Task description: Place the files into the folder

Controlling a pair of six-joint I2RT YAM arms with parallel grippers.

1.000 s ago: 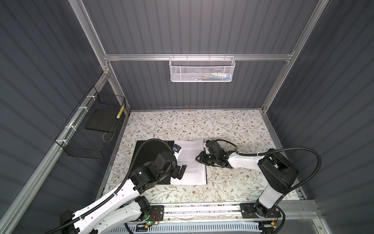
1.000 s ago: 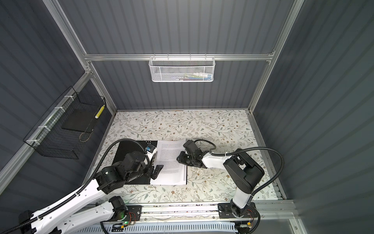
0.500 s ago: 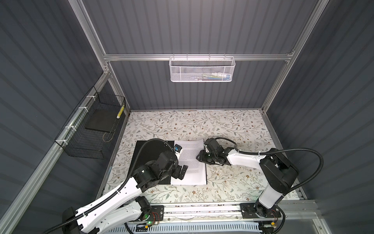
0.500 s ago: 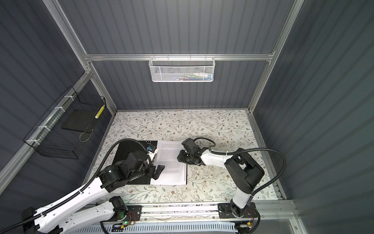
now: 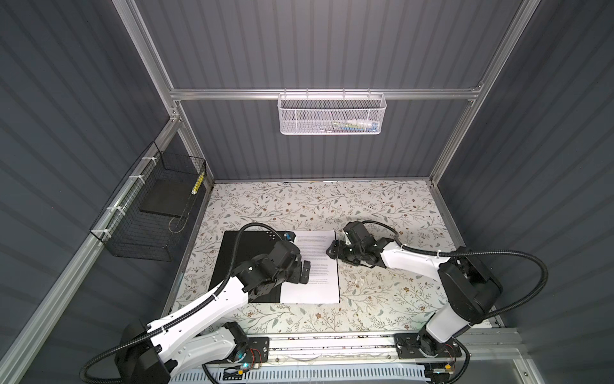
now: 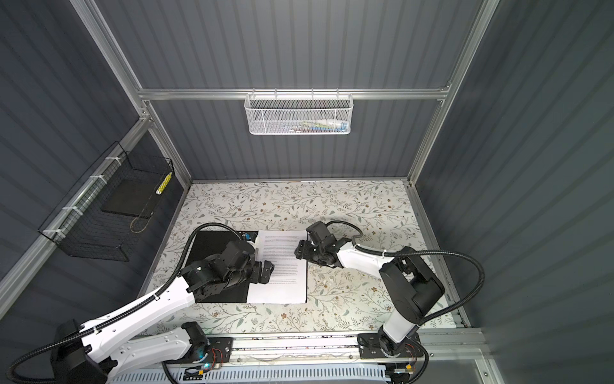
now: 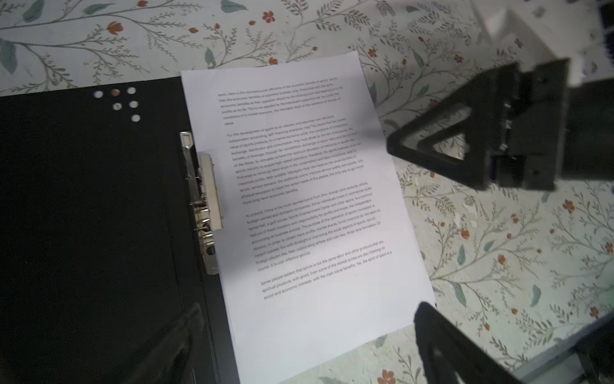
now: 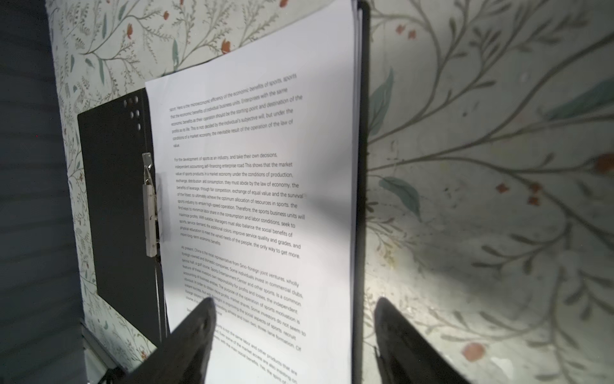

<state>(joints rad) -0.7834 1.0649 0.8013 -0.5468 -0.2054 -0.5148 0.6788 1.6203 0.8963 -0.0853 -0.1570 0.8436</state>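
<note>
As I look down in both top views, the flat folder (image 5: 257,244) lies opened out on the floral-printed tabletop (image 5: 382,206), its black inside facing up. The stack of white paper sheets printed with blocks of small black text (image 5: 314,292), the files, lies flat on the folder's right half. Their left edge runs along the spine, just beside the silver metal clip (image 7: 202,199). A narrow strip of the black cover shows past their right edge in the right wrist view.

My left gripper (image 5: 304,272) hovers over the lower left part of the files near the spine. Its jaws are spread wide and grip nothing.

My right gripper (image 5: 333,250) sits at the upper right edge of the files, also spread. One finger (image 8: 199,332) is over the paper and the other is over the bare tabletop, so the edge of the stack runs between them, unpinched.
</note>
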